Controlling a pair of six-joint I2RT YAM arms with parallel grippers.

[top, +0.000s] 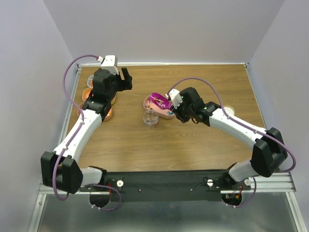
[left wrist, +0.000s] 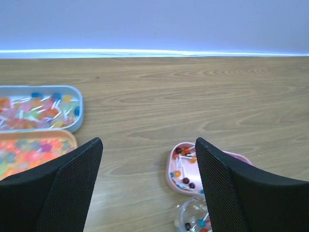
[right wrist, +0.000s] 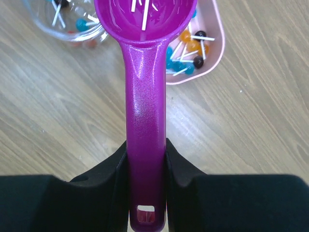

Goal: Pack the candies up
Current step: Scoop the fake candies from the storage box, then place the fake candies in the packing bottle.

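My right gripper [right wrist: 146,150] is shut on the handle of a magenta scoop [right wrist: 145,111]. The scoop's bowl holds a few white-sticked candies [right wrist: 144,12] and hangs between a clear cup [right wrist: 53,29] and a pink tray [right wrist: 217,55]. More small round candies [right wrist: 186,50] on sticks lie in that tray, and some are in the cup. From above, the scoop [top: 158,101] sits over the pink tray [top: 167,115], beside the cup [top: 150,119]. My left gripper [left wrist: 148,141] stands open and empty, above the table, left of the pink tray [left wrist: 170,169].
A blue tray [left wrist: 78,111] and an orange tray [left wrist: 58,134], both full of mixed sweets, lie at the table's left edge under my left arm [top: 104,89]. A round cream lid [top: 229,110] rests at the right. Walls close the table's sides.
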